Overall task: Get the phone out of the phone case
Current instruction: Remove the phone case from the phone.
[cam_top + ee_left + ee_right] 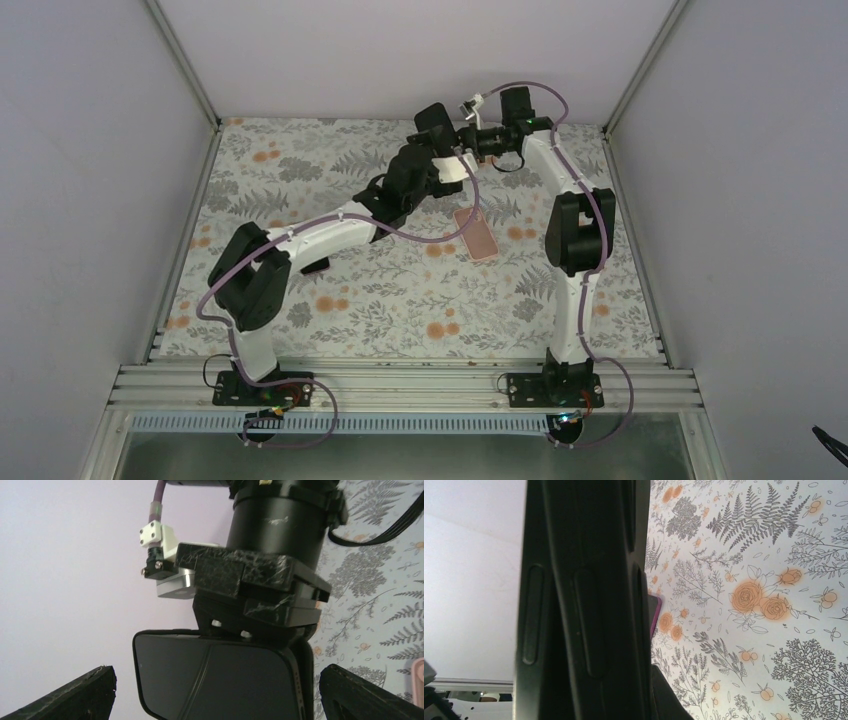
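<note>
Dark and close against the right wrist lens, the side edge of the phone fills the left half of that view, standing upright as a black slab. Two long oval button shapes sit side by side on it. Whether they belong to one layer or two I cannot tell.

Beneath everything lies the worktop, covered in a print of grey ferns and orange flowers, with pale walls around it. The left arm reaches from its base toward the far middle, and the right arm rises and bends back to meet it there.

The phone is held up off the worktop between the two arms, its dark screen turned toward the left wrist camera. The right claw is clenched on the phone's top edge, its black fingers overlapping the upper rim of the screen. The left claw is released: its fingers stand one on each side of the phone, with a sliver of background showing between each finger and the phone's sides.

A thick black rim, the phone case, runs down the right side of the screen. How far it is seated on the phone cannot be made out.

On the worktop, below and near the two claws, lies a flat pink slab, touching neither arm.
</note>
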### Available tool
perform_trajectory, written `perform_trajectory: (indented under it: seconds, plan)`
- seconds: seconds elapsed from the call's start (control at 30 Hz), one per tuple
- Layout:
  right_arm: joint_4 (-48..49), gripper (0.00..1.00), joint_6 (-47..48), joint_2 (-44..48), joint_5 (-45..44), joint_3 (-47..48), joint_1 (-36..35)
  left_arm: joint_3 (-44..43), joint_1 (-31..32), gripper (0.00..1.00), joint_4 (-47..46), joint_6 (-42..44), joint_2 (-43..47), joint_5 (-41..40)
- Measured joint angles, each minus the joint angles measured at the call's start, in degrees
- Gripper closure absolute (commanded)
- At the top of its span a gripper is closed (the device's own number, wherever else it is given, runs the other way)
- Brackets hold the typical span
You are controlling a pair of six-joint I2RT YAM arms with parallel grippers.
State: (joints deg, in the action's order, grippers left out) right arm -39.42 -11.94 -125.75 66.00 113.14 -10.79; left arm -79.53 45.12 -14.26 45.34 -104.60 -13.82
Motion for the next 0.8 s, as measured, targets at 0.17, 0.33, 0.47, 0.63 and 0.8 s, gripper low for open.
perform_trajectory:
  seconds: [0.17,0.33,0.47,0.63,0.8]
  plan:
    - [0.46,0.97,-0.20,0.00,0.50,-0.11,0.00,-0.83,-0.28,0.00,-0.68,-0.87,-1.46,-2.73]
    - [1.46,0.97,-0.26,0.00,0.59,-0.50,0.00,-1.84,-0.24,0.00,-1.53,-1.25,-3.02,-4.70]
    - [2.95,0.97,-0.57,0.04,0.35,-1.05,0.13,-1.77,0.20,0.04,-3.93,-1.16,-4.09,-7.19]
    - [5.20,0.97,-2.14,0.31,0.46,-1.55,0.37,1.14,2.12,0.13,-14.32,3.98,-5.75,-13.53]
    - [6.49,0.97,-2.78,0.46,0.94,-1.55,0.37,5.46,4.35,0.23,-37.90,16.72,-11.63,-20.02]
